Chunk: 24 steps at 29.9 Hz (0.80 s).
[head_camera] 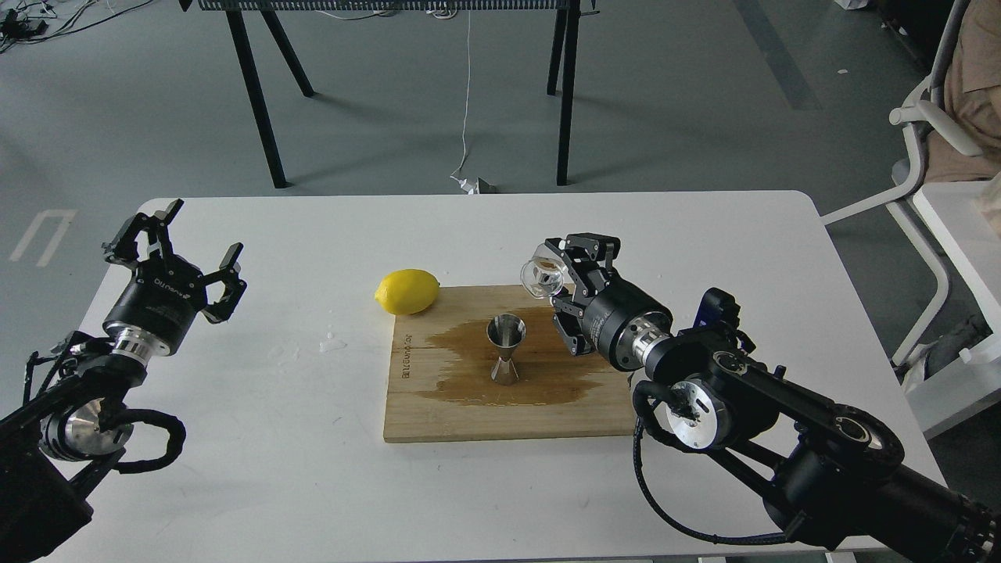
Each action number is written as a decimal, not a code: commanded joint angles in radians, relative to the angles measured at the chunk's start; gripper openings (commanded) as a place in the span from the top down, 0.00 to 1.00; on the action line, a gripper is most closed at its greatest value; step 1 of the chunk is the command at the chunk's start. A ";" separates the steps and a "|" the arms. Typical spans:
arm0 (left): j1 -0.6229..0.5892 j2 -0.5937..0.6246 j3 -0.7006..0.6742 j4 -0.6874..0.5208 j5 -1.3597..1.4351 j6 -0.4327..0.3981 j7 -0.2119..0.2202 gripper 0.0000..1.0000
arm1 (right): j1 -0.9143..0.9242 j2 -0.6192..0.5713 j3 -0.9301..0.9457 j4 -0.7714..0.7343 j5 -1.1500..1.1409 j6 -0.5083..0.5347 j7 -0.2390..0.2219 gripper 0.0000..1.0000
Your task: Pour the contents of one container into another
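The steel jigger (505, 349) stands upright in the middle of the wooden board (438, 414), on a dark wet stain. My right gripper (557, 283) is shut on the small clear glass cup (543, 275), which is held in the air, tilted toward the left, a little up and to the right of the jigger's mouth. No stream between cup and jigger can be made out. My left gripper (176, 252) is open and empty above the table's left side, far from the board.
A yellow lemon (407, 291) lies at the board's far left corner. Small water drops (332, 342) sit on the white table (274, 469) left of the board. A white chair (923, 156) stands beyond the table's right edge.
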<state>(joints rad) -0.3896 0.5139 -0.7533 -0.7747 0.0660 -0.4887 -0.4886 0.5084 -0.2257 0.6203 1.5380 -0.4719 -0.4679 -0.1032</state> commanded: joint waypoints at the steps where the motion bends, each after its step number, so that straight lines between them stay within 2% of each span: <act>1: 0.000 0.000 0.000 0.000 0.000 0.000 0.000 0.11 | 0.019 0.000 -0.031 -0.003 -0.025 0.000 0.004 0.54; 24: 0.000 0.000 0.000 0.000 0.000 0.000 0.000 0.11 | 0.094 0.006 -0.140 -0.059 -0.163 -0.005 0.008 0.54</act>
<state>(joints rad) -0.3896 0.5139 -0.7533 -0.7747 0.0660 -0.4887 -0.4887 0.5956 -0.2210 0.4829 1.4826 -0.6331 -0.4723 -0.0950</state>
